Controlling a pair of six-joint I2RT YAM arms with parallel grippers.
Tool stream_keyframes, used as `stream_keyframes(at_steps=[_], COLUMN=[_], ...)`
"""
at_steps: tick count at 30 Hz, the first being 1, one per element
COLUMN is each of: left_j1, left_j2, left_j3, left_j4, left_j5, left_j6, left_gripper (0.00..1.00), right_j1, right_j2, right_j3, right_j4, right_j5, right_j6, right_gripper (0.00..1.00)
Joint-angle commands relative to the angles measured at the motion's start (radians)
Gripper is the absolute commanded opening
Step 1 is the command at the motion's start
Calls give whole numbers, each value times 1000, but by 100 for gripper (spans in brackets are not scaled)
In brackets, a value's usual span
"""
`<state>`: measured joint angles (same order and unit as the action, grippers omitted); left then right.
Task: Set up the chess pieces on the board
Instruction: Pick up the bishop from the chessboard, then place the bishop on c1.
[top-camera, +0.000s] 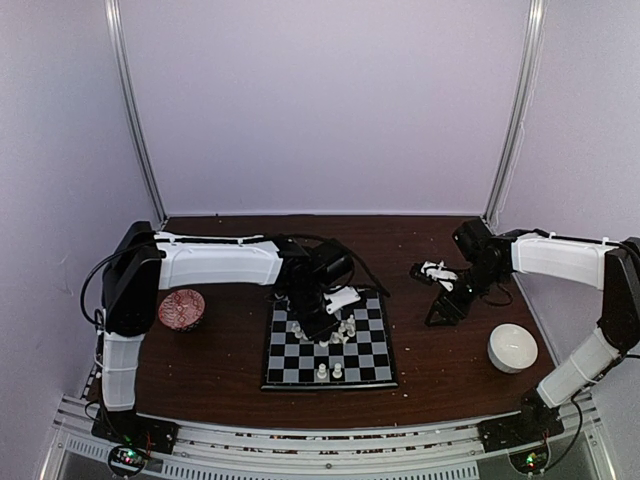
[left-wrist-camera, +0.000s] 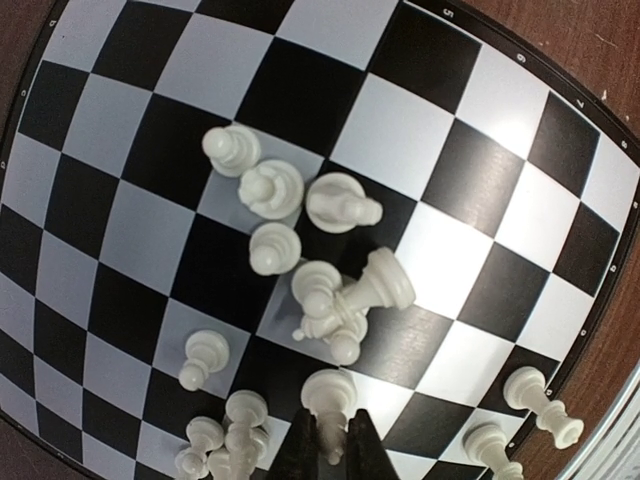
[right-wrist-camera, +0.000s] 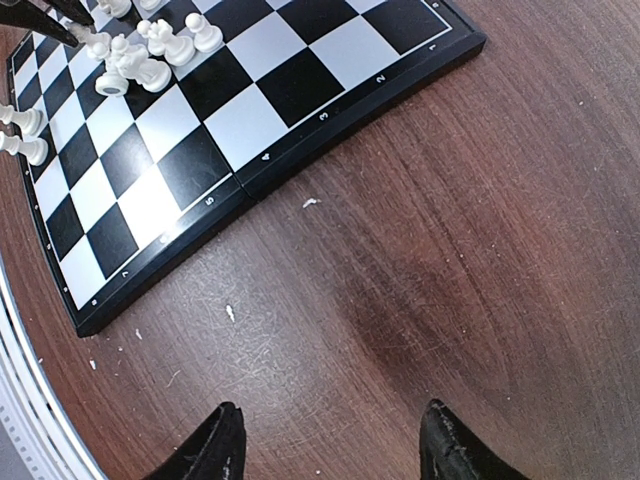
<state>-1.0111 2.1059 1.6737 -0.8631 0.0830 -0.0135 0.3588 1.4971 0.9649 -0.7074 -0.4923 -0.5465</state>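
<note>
The chessboard (top-camera: 375, 362) lies at the table's middle; it also shows in the left wrist view (left-wrist-camera: 430, 120) and the right wrist view (right-wrist-camera: 250, 100). Several white chess pieces (left-wrist-camera: 335, 300) cluster on it, some tipped over, and two stand near its front edge (top-camera: 329, 372). My left gripper (left-wrist-camera: 333, 452) is over the cluster, shut on a white piece (left-wrist-camera: 330, 395) that stands on the board. My right gripper (right-wrist-camera: 330, 445) is open and empty above bare table to the right of the board.
A red patterned bowl (top-camera: 181, 309) sits left of the board. A white bowl (top-camera: 513, 347) sits at the right. Pale crumbs (right-wrist-camera: 311, 203) lie on the brown table (right-wrist-camera: 480, 220). A metal rail runs along the near edge.
</note>
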Motion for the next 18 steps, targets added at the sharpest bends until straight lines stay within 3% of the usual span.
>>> stream_keyframes(at_steps=[1,7,18], left_j1=[-7,-18,-89], left_j2=[-76,-173,-295], left_j3=[7,-32,-258], left_j4=[-10,-57,-31], left_j5=[-14,-20,-1], left_j6=[-2,-33,-78], left_gripper=[4,3,3], right_j1=[5,6,25], right_j2=[3,9,15], right_j3=[29,33,37], right_j4=[-10,-12,-14], right_j5=[17,20,26], right_j6=[-3,-5,-4], right_gripper=[60,60,60])
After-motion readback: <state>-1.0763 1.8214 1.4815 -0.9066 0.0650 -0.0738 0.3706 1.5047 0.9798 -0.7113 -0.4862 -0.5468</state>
